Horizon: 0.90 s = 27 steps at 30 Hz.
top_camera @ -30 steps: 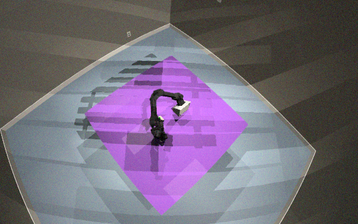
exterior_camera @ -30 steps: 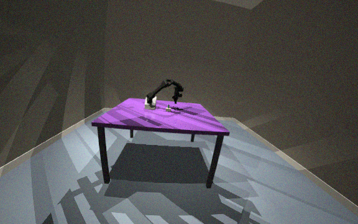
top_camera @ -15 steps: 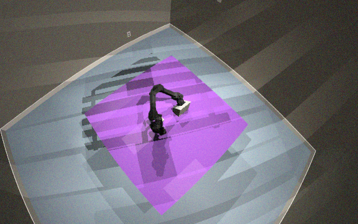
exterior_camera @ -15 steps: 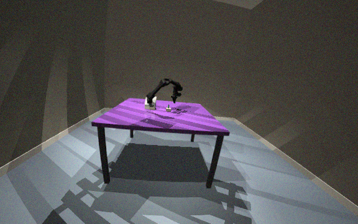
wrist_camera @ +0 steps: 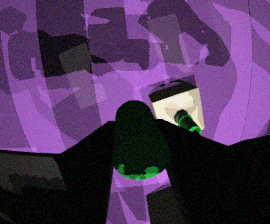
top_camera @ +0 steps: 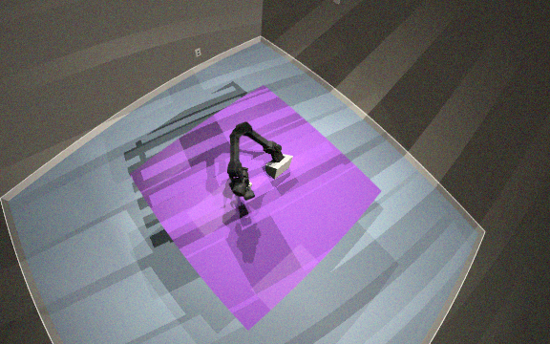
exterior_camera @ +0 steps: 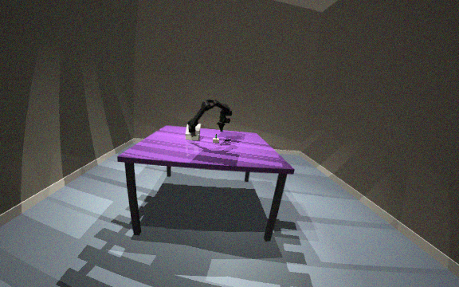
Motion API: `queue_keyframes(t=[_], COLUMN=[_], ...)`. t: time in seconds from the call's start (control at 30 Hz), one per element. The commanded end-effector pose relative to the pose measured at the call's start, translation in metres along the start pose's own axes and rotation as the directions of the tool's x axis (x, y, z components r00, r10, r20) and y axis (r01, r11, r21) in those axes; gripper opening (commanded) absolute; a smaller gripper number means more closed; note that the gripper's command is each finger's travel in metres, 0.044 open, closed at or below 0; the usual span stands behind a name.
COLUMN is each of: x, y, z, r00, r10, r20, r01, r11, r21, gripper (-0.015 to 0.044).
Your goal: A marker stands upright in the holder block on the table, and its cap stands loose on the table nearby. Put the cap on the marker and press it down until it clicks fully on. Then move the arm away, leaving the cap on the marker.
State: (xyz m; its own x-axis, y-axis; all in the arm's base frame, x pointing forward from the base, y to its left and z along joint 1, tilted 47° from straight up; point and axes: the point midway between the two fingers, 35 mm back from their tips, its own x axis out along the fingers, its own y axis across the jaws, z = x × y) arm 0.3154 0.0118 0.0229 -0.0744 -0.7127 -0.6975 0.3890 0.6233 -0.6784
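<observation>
Cap [wrist_camera: 140, 145], green, is pinched between the fingers of the gripper [wrist_camera: 140, 183], held in the air above the purple table [exterior_camera: 174, 153]. Fingertips are lost in dark shadow in the wrist view. Only this view shows the marker [wrist_camera: 186, 121], green, upright in the pale holder block [wrist_camera: 179, 106], just right of and beyond the cap, not touching it. The exterior view shows the holder block as a small pale shape near the gripper; the marker there is barely discernible. No legible writing appears.
</observation>
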Motion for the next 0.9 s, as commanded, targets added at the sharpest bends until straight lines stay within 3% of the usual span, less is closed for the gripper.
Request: queue_keyframes(t=[0.0, 0.87], x=[-0.001, -0.003], y=[-0.014, -0.064], z=[-0.006, -0.033], r00=[1.000, 1.000], r10=[-0.008, -0.013], r20=[0.000, -0.001], r01=[0.008, 0.013], r11=[1.000, 1.000], r21=[-0.010, -0.011], gripper=[0.0000, 0.0000])
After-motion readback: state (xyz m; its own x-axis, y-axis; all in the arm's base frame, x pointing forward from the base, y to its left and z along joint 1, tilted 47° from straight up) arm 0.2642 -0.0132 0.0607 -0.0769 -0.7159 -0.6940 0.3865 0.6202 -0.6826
